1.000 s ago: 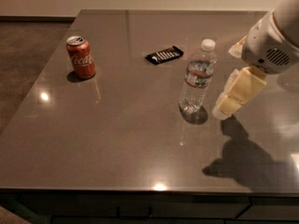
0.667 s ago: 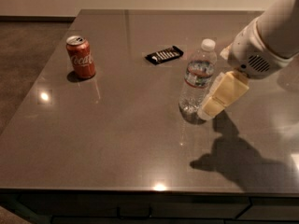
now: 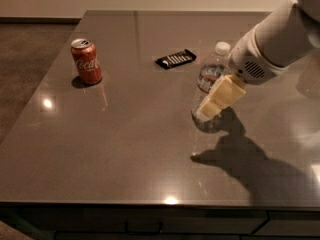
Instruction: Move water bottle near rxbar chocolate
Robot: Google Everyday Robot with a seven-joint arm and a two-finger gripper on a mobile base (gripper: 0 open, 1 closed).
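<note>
Camera view: the gripper (image 3: 217, 100) is seen low against the near right side of the water bottle (image 3: 206, 79), overlapping its lower half; no grasp has been closed. The bottle is stood upright, long axis vertical, right of the table's (image 3: 125, 149) middle. The rxbar chocolate (image 3: 175, 59) is laid flat beyond it to the left, near but apart, so a short carry that way is judged needed.
</note>
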